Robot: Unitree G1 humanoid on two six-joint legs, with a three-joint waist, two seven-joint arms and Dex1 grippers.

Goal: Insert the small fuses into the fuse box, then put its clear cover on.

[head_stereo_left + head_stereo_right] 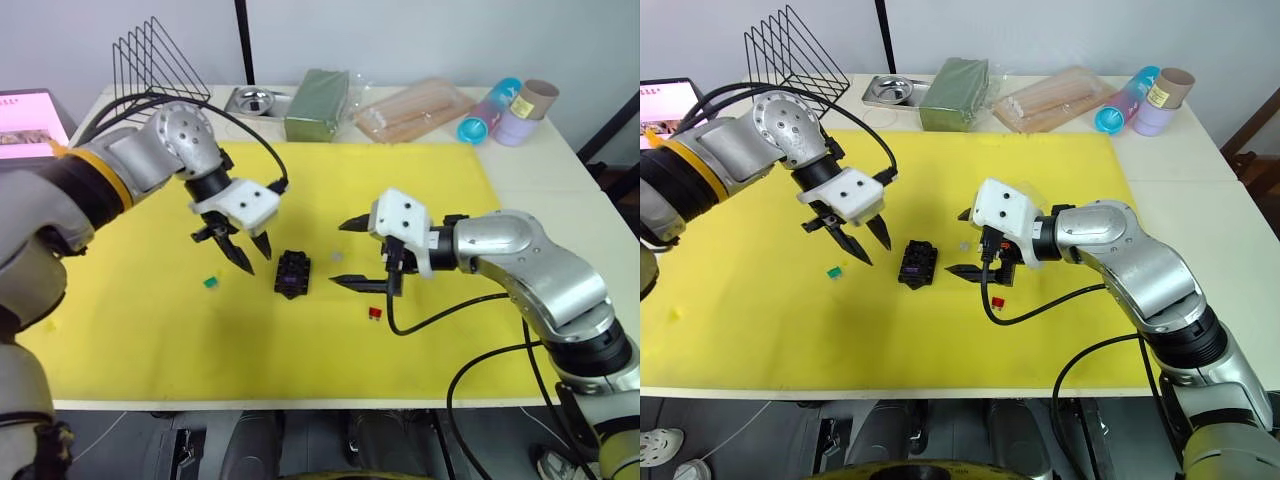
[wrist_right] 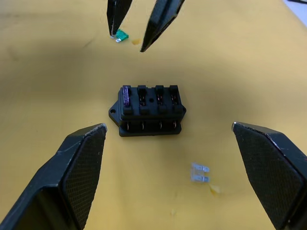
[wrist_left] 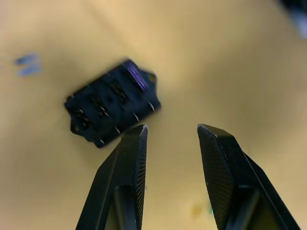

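The black fuse box point(image 1: 292, 273) lies mid-mat on the yellow mat point(image 1: 150, 340), with a purple fuse point(image 2: 126, 96) seated in an end slot. A green fuse point(image 1: 211, 282) lies loose to its left, a red fuse point(image 1: 376, 313) to its front right, and a pale clear fuse point(image 2: 200, 173) close beside the box on the right. My left gripper point(image 1: 258, 262) hangs open and empty just left of the box, near the green fuse. My right gripper point(image 1: 337, 255) is spread wide open just right of the box, above the clear fuse. I cannot make out the clear cover.
Along the table's back edge stand a black wire rack point(image 1: 155, 60), a metal tray point(image 1: 255, 100), a large green block point(image 1: 317, 102), a clear bag of sticks point(image 1: 415, 110) and lying cups point(image 1: 490, 112). A pink-screened tablet point(image 1: 30, 120) sits far left.
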